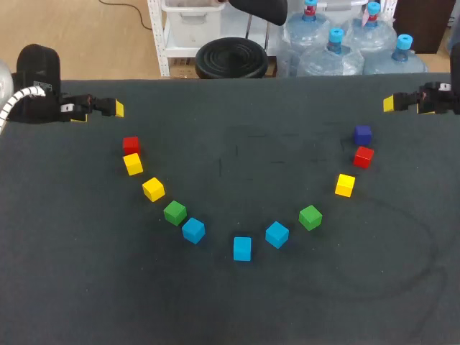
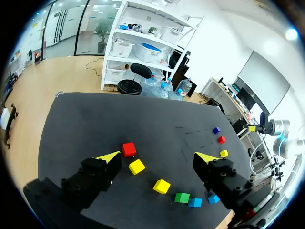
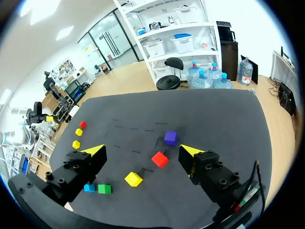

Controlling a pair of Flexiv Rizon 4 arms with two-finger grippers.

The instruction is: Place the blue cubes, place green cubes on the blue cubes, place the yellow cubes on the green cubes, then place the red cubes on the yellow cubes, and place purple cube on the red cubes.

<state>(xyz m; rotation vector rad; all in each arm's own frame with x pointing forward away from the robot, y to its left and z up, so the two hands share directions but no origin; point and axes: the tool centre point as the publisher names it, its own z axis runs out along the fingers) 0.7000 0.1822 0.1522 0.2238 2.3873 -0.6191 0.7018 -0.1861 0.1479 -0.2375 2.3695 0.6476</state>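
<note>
a: nothing is stacked yet, by our reading. the cubes lie in a u-shaped arc on the table (image 1: 72, 287). the blues sit at its base: left blue cube (image 1: 193, 230), middle blue cube (image 1: 242, 248), right blue cube (image 1: 277, 234).

b: so blues go first. where are our hands?

a: the left gripper (image 1: 115, 108) hangs at the table's far left edge, near the left red cube (image 1: 130, 144). the right gripper (image 1: 390, 103) hangs at the far right edge, near the purple cube (image 1: 363, 134). both have their fingers spread wide with nothing between them.

b: and the blues relative to them?

a: well apart from both. they're at the bottom of the arc, on the near side of the table. each limb of other colours lies between a hand and its nearest blue.

b: how do we want to do the pick?

a: we'd give the left blue to the left arm and the right blue to the right arm, coming down from straight above. each cube sits turned at its own angle, so we'd square the fingers to its faces first.

b: any crowding?

a: the left green cube (image 1: 175, 213) sits just beside the left blue, maybe touching at a corner; we can't tell. we'd grip across the faces away from it.

b: and the placing?

a: set the blues close and flush, we think, so the greens get a level seat.
</note>
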